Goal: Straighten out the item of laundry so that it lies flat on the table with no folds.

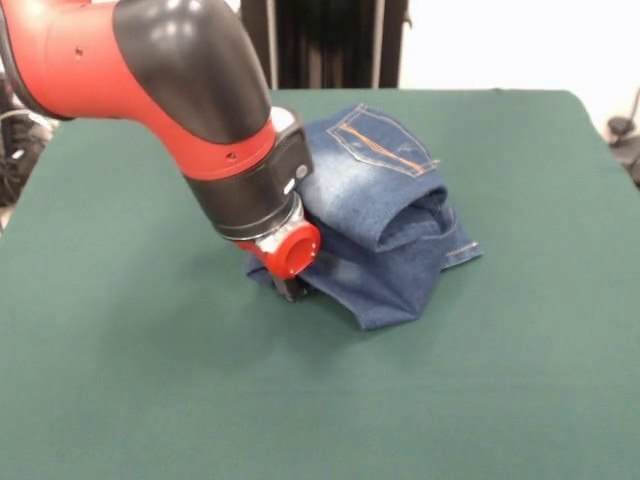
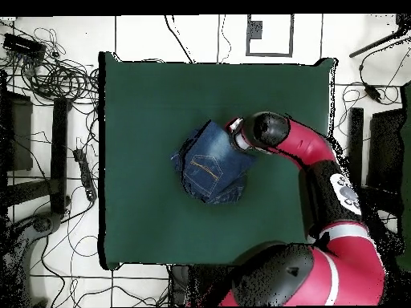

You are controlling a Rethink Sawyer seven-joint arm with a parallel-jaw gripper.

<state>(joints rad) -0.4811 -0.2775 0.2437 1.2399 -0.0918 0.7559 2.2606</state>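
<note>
The small blue denim jeans (image 1: 395,225) lie bunched and folded over themselves near the middle of the dark green table (image 1: 150,380). A back pocket with orange stitching faces up at the far side. My gripper (image 1: 290,285) is down at the table surface, at the jeans' left edge in the front view. The red wrist hides most of it, so I cannot see how it stands. In the overhead view the jeans (image 2: 210,164) form a crumpled heap on the table (image 2: 136,104), with the gripper (image 2: 235,133) at their upper right corner.
My red and black arm (image 1: 190,90) reaches over the table's far left in the front view. Cables (image 2: 56,80) and black stands lie on the floor beside the table. Dark equipment (image 1: 320,40) stands behind the far edge.
</note>
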